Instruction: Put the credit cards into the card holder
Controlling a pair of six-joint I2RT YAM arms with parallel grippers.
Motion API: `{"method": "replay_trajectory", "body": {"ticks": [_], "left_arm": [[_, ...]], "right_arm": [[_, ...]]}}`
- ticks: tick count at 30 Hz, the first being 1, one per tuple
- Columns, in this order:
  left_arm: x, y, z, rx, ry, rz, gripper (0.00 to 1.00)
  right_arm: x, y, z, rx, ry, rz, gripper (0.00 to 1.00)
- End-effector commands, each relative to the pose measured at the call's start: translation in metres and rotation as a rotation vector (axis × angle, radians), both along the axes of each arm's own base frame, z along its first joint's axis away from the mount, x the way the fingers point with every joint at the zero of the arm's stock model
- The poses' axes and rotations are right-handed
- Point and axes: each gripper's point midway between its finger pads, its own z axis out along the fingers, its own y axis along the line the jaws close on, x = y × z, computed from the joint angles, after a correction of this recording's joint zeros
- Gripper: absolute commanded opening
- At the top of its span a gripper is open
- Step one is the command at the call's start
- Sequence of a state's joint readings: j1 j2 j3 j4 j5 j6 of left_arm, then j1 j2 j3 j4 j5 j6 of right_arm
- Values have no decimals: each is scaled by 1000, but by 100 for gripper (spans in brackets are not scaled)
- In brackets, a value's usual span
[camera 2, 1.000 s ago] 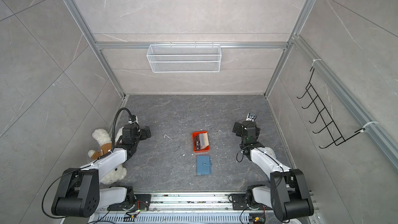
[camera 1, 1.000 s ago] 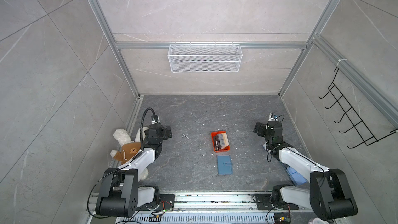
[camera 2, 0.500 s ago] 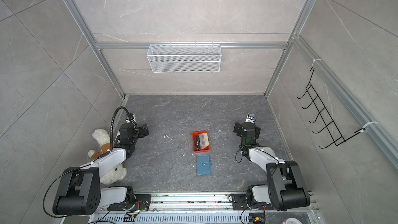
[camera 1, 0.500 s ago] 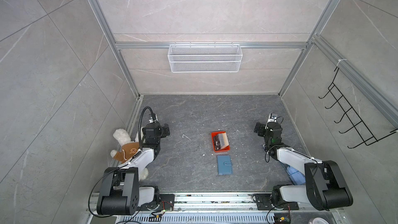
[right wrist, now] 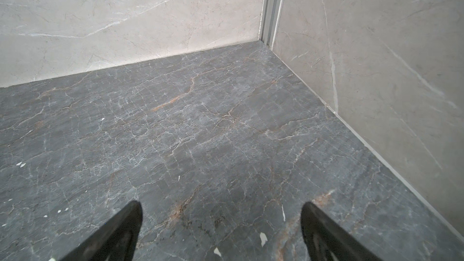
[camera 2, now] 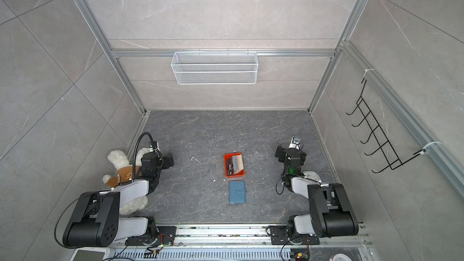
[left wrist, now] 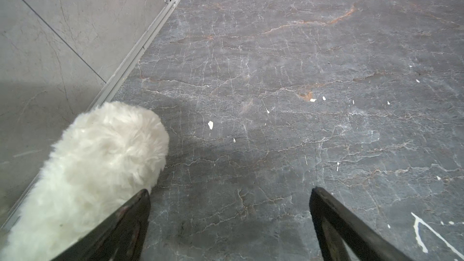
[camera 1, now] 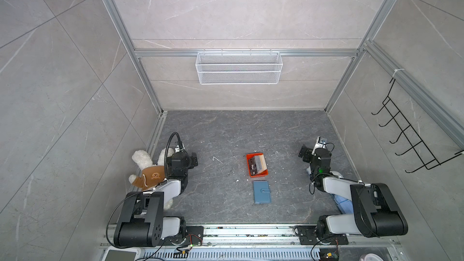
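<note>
The credit cards [camera 1: 256, 164] [camera 2: 234, 164] stand as a dark stack with pale edges inside a small orange tray [camera 1: 251, 157] at mid-floor. Just in front of the tray lies the card holder [camera 1: 262, 192] [camera 2: 237, 192], blue, folded shut, its snap tab facing up. My left gripper [camera 1: 187, 159] [camera 2: 163, 159] [left wrist: 228, 197] hovers open over bare floor, well left of the tray. My right gripper [camera 1: 310, 155] [camera 2: 286, 155] [right wrist: 221, 212] is open too, well right of it, with nothing between its fingers. Neither wrist view shows the cards or the holder.
A white plush toy [camera 1: 148, 174] [left wrist: 100, 159] in a brown shirt lies against the left arm by the left wall. A blue cloth [camera 1: 344, 203] lies under the right arm. A wire basket [camera 1: 238, 67] hangs on the back wall, a black hook rack [camera 1: 411, 144] on the right wall.
Both arms have folded back a little toward the front rail, and both grippers have stayed open. The cards, tray and card holder have not moved.
</note>
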State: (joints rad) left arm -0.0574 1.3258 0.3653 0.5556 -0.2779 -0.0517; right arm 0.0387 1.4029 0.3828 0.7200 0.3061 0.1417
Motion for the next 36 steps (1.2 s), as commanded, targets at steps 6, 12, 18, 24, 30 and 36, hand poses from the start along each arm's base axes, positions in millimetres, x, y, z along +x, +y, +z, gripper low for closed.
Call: {"method": "replay_trajectory", "body": {"ticks": [6, 12, 18, 24, 30, 36], "left_arm": [[19, 11, 15, 27, -138, 9, 100], [24, 13, 8, 12, -107, 12, 100], [28, 2, -1, -35, -98, -94, 100], [26, 0, -2, -38, -100, -105, 100], [26, 0, -2, -39, -99, -107, 100], [27, -3, -2, -44, -101, -126, 100]], "right_arm": [[2, -1, 1, 11, -25, -6, 100], [3, 6, 0, 5, -31, 36, 100], [5, 10, -3, 2, -30, 68, 100], [9, 12, -4, -4, -11, 75, 100], [11, 14, -5, -15, 3, 73, 100], [11, 14, -6, -15, 2, 75, 100]]}}
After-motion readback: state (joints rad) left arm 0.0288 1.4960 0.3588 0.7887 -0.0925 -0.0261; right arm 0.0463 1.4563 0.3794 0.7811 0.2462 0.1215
